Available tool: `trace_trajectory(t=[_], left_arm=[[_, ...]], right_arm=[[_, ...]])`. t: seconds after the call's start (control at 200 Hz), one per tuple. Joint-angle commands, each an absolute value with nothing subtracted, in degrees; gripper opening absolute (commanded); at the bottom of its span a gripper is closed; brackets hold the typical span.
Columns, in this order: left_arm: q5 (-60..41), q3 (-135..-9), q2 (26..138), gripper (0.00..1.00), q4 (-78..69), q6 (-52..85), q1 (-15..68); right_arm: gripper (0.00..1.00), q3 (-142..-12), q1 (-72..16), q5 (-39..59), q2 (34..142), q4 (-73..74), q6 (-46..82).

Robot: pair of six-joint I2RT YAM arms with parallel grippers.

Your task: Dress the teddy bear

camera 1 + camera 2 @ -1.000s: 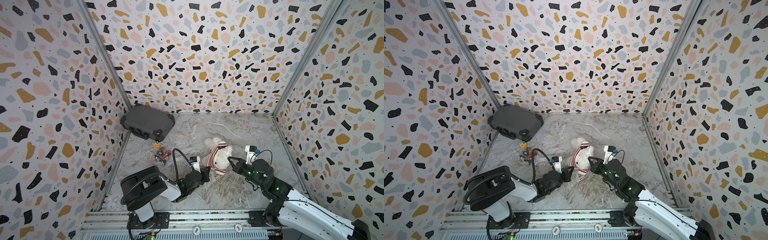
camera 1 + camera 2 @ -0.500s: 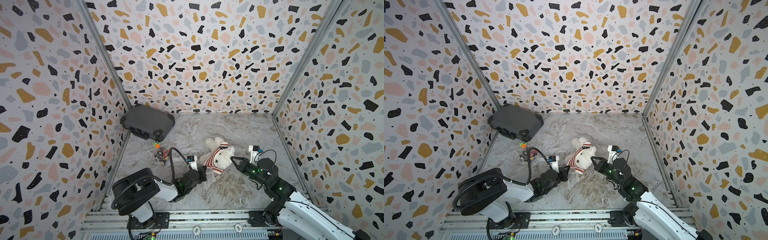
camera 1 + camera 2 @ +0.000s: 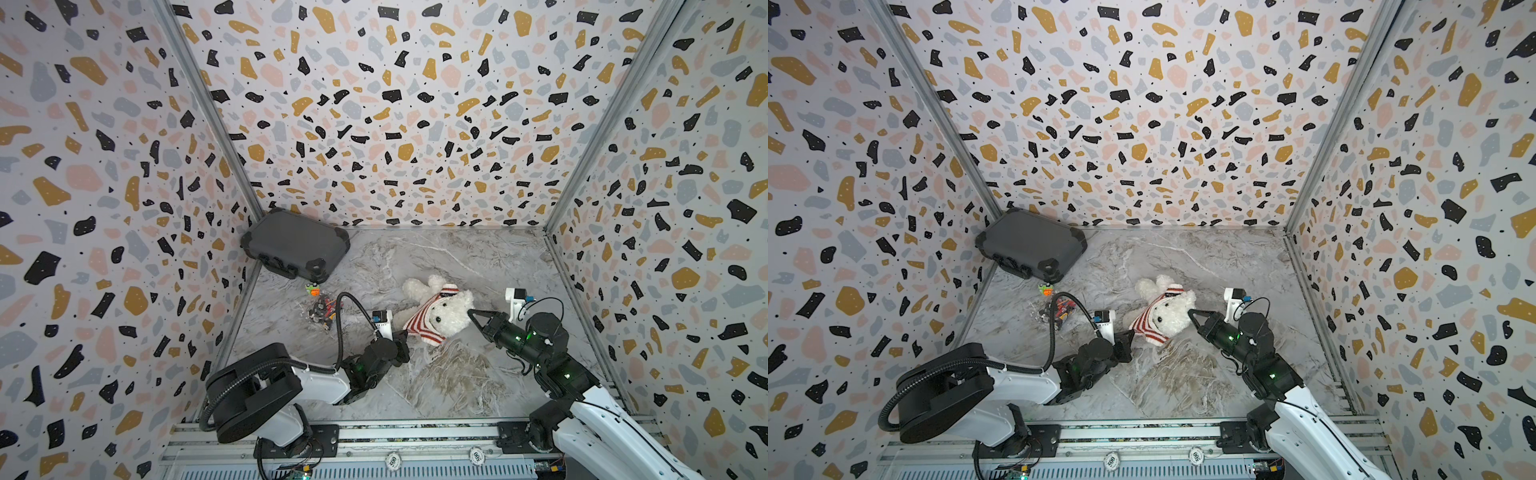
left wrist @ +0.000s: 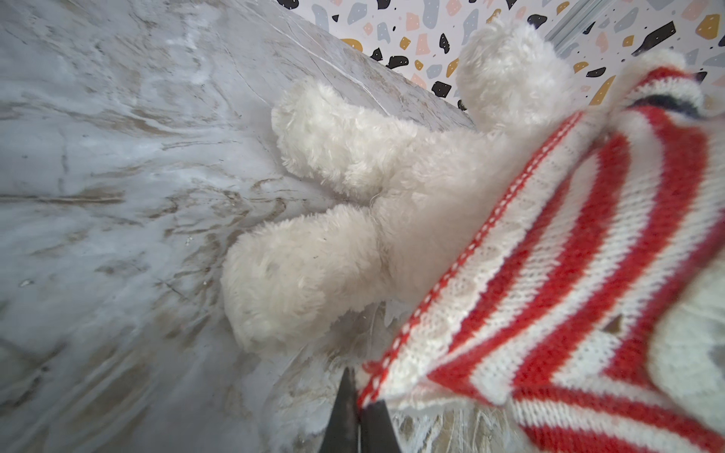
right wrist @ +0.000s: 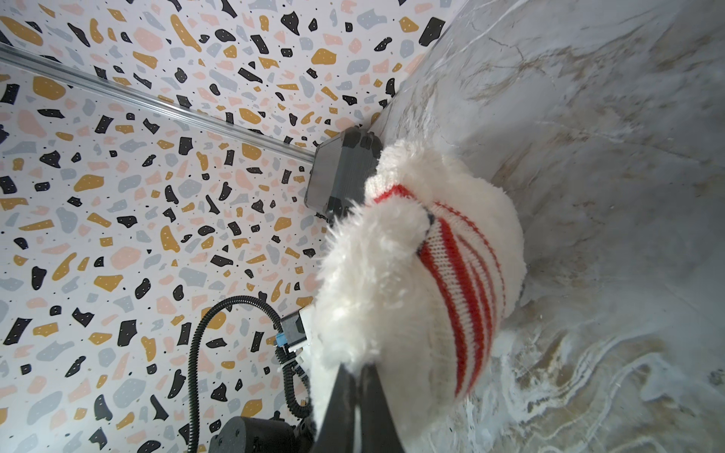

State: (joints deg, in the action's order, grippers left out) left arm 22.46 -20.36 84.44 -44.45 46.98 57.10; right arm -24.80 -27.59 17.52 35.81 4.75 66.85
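Pinching the sweater (image 4: 549, 255) hem, left gripper (image 4: 360, 396) fingers clamped
Right gripper (image 5: 355, 370) fingers together against teddy bear (image 3: 451, 316) (its head)

Marble tabletop (image 3: 457, 257) carries teddy bear (image 3: 451, 313), grey case (image 3: 295, 243), small toy clutter (image 3: 322, 309).

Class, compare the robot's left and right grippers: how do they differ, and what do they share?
The left gripper pinches the striped sweater's hem; the right gripper meets the teddy bear's head fur. In both top views the left gripper lies left of the bear, the right gripper right of it. Both are shut.
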Motion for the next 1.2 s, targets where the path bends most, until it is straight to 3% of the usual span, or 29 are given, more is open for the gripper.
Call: trace_trajectory(t=[0.0,0.415,0.726,0.981,1.196], left_arm=[[28.30,-19.55,84.82,0.00,-34.98,44.79,55.78],[24.86,-24.48,82.29,0.00,-35.66,43.01,61.35],[25.42,-22.37,82.62,0.00,-34.37,44.39,59.45],[22.42,-17.24,81.64,0.00,-38.30,43.64,54.12],[21.80,-17.25,81.89,0.00,-37.77,42.69,52.30]], right_arm=[[0.00,-25.65,-26.20,18.44,34.10,13.57,67.76],[0.00,-25.29,-24.87,27.37,42.95,16.75,58.03],[0.00,-32.96,-23.98,31.24,46.31,4.92,39.74],[0.00,-34.32,-22.23,45.88,46.66,14.74,45.74],[0.00,-35.87,-22.23,47.67,43.87,18.36,49.27]])
